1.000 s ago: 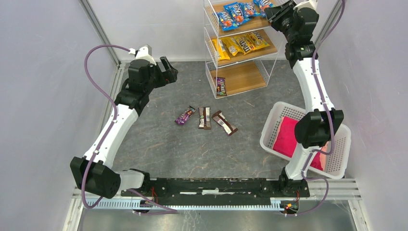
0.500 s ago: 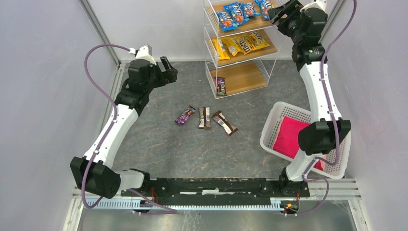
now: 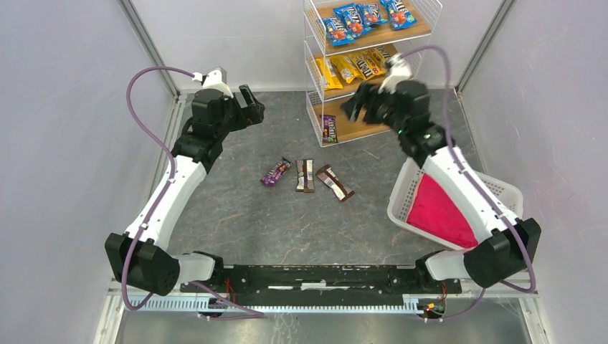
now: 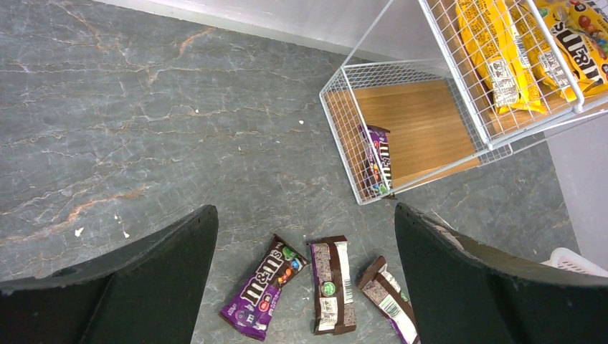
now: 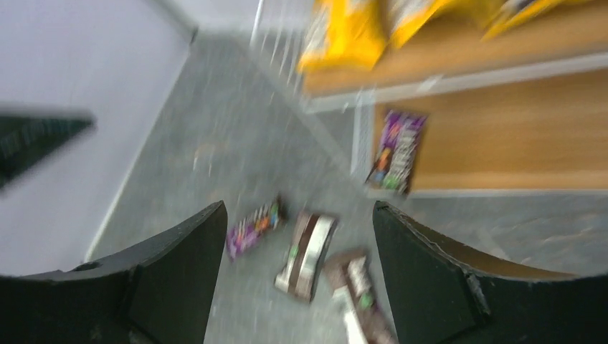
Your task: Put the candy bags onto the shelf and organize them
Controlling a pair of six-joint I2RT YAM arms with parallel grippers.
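Note:
The white wire shelf (image 3: 358, 43) holds blue candy bags (image 3: 362, 16) on its top tier and yellow ones (image 3: 358, 66) on the middle tier. One purple bag (image 3: 329, 128) lies on the bottom tier. On the floor lie a purple bag (image 3: 275, 172) and two brown bags (image 3: 305, 175) (image 3: 335, 183). My right gripper (image 3: 356, 107) hangs open and empty in front of the bottom tier. Its blurred wrist view looks down on the floor bags (image 5: 306, 254). My left gripper (image 3: 251, 106) is open and empty at the far left, with the floor bags (image 4: 332, 285) below it.
A white lattice basket (image 3: 502, 190) with a pink cloth (image 3: 437, 211) sits at the right, under my right arm. Grey walls and metal posts close in the sides and back. The arm bases line the near edge.
My right arm has swung from the shelf's top tier down to in front of the bottom tier, and its jaws have opened. The left arm has not moved.

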